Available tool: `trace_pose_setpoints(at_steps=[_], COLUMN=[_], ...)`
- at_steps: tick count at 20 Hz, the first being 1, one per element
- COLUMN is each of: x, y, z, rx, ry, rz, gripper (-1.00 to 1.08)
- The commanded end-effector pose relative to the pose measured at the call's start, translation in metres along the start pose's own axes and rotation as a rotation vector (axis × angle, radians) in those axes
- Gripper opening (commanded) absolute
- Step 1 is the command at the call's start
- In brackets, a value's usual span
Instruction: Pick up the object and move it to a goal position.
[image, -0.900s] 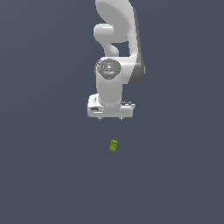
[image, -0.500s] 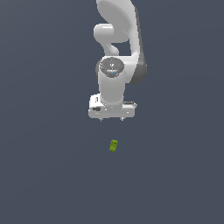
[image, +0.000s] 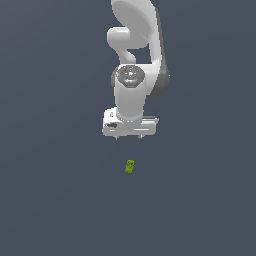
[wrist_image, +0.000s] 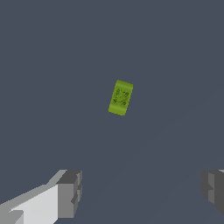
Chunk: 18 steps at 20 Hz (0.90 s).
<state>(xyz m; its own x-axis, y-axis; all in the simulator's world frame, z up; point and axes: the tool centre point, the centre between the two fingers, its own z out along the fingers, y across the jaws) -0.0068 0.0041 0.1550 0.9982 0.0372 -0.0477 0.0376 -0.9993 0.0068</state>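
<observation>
The object (image: 129, 166) is a tiny lime-green block with darker green marks, lying on the flat grey floor. In the wrist view the object (wrist_image: 120, 97) shows as a short rounded rectangle, slightly tilted. My white gripper (image: 129, 137) hangs above the floor, set back from the object and apart from it. Its two grey fingertips (wrist_image: 70, 194) stand wide apart, so the gripper (wrist_image: 142, 192) is open with nothing between them. The object lies beyond the fingertips, roughly in line with the gap.
Only the plain dark grey floor (image: 55, 200) surrounds the object. The white arm (image: 135, 55) rises behind the gripper.
The arm and gripper have shifted slightly, the gripper edging lower and toward the object. The object has not moved.
</observation>
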Motion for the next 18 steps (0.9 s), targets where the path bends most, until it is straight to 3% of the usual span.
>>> trace_pose_setpoints(at_steps=[1,18], x=[0.003,0.061], y=[0.0,-0.003], z=[0.003,0.073], rx=[0.001,0.012], ry=[0.002,0.039], rz=[0.011,0.229], gripper=[1.0,1.0])
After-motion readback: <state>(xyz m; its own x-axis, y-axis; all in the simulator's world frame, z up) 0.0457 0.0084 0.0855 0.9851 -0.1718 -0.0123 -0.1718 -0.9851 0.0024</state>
